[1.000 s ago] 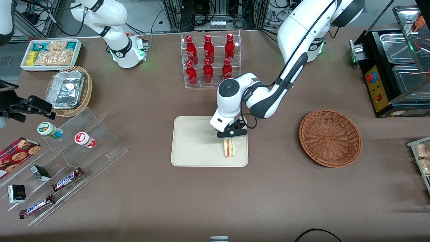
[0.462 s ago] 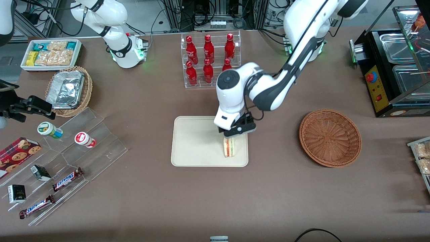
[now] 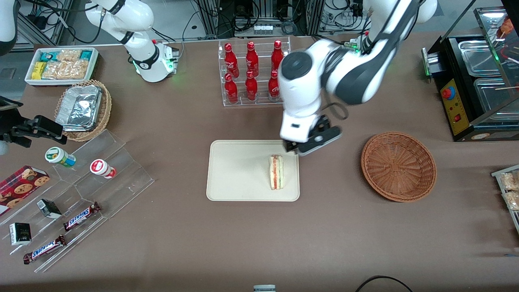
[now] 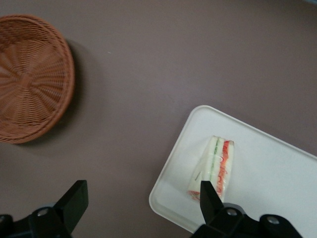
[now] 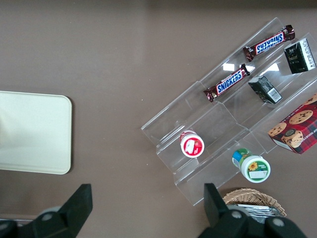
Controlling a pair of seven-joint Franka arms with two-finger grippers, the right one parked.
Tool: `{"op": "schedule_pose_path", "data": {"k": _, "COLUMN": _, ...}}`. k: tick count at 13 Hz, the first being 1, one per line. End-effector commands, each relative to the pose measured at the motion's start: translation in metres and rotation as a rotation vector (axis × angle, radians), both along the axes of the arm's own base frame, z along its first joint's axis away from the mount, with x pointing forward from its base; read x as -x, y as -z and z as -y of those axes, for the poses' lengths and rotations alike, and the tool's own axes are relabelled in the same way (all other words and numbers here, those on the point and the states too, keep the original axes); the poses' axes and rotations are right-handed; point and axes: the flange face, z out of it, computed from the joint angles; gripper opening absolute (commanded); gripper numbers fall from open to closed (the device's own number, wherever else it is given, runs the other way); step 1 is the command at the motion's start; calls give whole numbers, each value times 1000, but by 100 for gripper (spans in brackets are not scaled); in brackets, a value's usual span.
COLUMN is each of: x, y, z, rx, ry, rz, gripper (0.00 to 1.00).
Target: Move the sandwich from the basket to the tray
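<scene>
Now the sandwich [image 3: 276,172] lies on the tray [image 3: 235,174], close to the tray's rim toward the working arm's end of the table, filling edge turned up so the red-orange and green layers show. Nothing touches it. In the left wrist view the sandwich [image 4: 213,166] sits near a rounded corner of the tray [image 4: 277,173]; one fingertip partly overlaps its lower end in that picture, so that end is hidden.

The gripper [image 3: 313,142] hangs above the table just off the tray's corner, between tray and basket [image 3: 398,166], raised clear of the sandwich. Its fingers [image 4: 74,203] are spread wide with nothing between them; only the tips and part of the mounts are in the wrist view, the rest cut off at the frame edge.

The basket holds nothing visible; in the wrist view the basket [image 4: 30,77] is cut by the frame edge, so part of its rim is out of sight. It is well apart from the tray.

The working arm's wrist covers part of the bottle rack [image 3: 253,73]; one bottle is partly hidden.
</scene>
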Motion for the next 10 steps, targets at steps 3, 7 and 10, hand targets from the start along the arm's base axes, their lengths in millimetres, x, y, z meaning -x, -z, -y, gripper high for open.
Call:
{"op": "schedule_pose_path", "data": {"k": 3, "x": 13, "y": -82, "z": -90, "rx": -16, "ry": 45, "rz": -99, "gripper": 100}}
{"op": "schedule_pose_path", "data": {"k": 7, "x": 13, "y": -120, "z": -177, "rx": 21, "ry": 139, "rz": -186, "gripper": 100}}
{"op": "schedule_pose_path", "data": {"k": 10, "x": 23, "y": -136, "z": -255, "rx": 86, "ry": 202, "rz": -206, "gripper": 100}}
